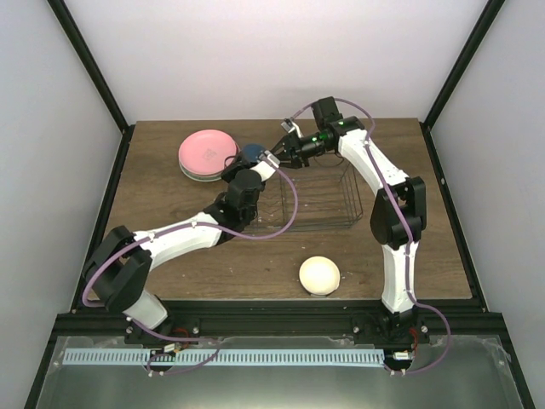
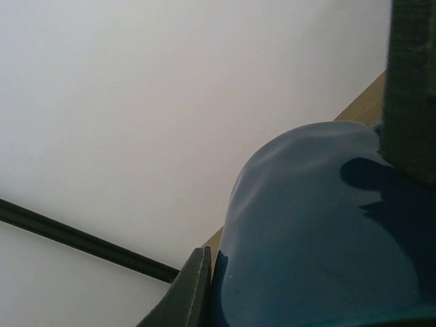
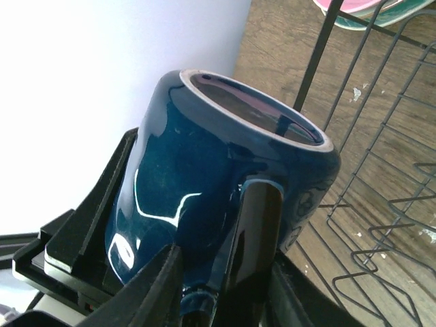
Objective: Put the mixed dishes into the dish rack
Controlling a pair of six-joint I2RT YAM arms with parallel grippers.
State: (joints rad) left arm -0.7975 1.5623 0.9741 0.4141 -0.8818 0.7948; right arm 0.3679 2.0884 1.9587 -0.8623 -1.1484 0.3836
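Two grippers on one object.

The left gripper (image 2: 303,197) is clenched on the dark blue mug (image 3: 204,184), with one finger (image 2: 409,102) flat against the glaze and the other inside the mug. The right gripper (image 3: 225,293) has its fingers set either side of the mug's handle (image 3: 259,225). They are still closing and do not pinch it yet. The mug is tilted with its mouth toward the left gripper and seems to be off the table (image 1: 213,264). It sits just beside the back-left corner of the dish rack (image 1: 319,200), outside the wire.

Step in hand, as we judge it, is a hand-over from left to right for loading.
- The right should seat squarely on the handle before the left lets go, since the glaze looks slick.
- Next, lift over the top wire rather than through it.
- Set the mug down in an open bay, away from the prongs.

What each view gives:
- **Right wrist:** it alone gives us the handle, the base and the rack wires close beside the mug.
- **Left wrist:** only the blue side of the mug and blank wall.
- **Top view:** it alone places the pink plate (image 1: 207,152), lying on other plates (image 1: 192,173) left of the mug, and the cream bowl (image 1: 319,275) near the front, well apart. We see no dish inside the rack.
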